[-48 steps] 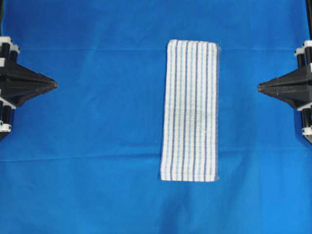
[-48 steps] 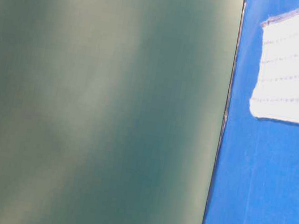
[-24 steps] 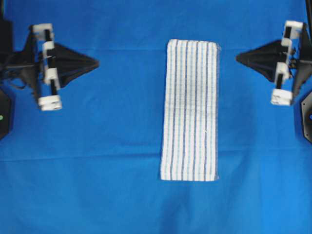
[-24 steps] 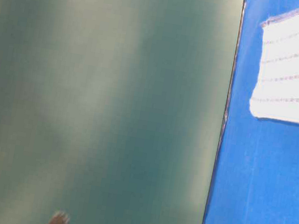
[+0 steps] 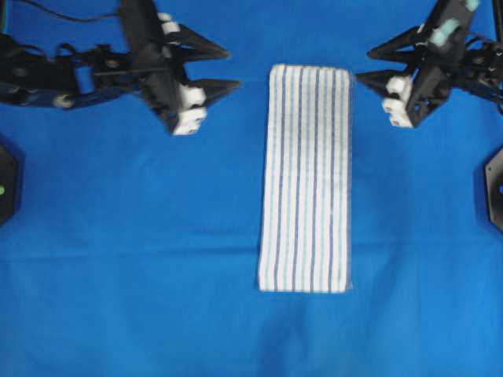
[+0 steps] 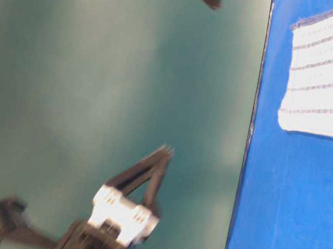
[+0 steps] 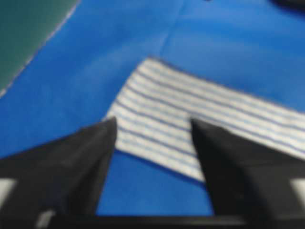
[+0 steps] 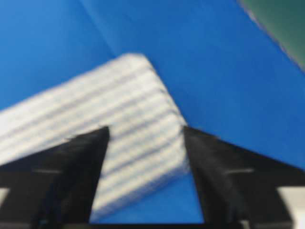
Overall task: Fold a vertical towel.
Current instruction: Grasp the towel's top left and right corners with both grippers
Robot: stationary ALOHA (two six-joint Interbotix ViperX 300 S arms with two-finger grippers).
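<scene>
Flat rectangular woven towel (image 5: 305, 179), thin lengthwise stripes

Both arms swing in from the side edges toward the towel's (image 5: 306, 177) top corners, the left gripper (image 5: 229, 68) and right gripper (image 5: 364, 65) now with jaws spread apart instead of pressed together.

towel (image 5: 306, 179) sides: open blue cloth (image 5: 157, 236) | obstacles: 0
</scene>
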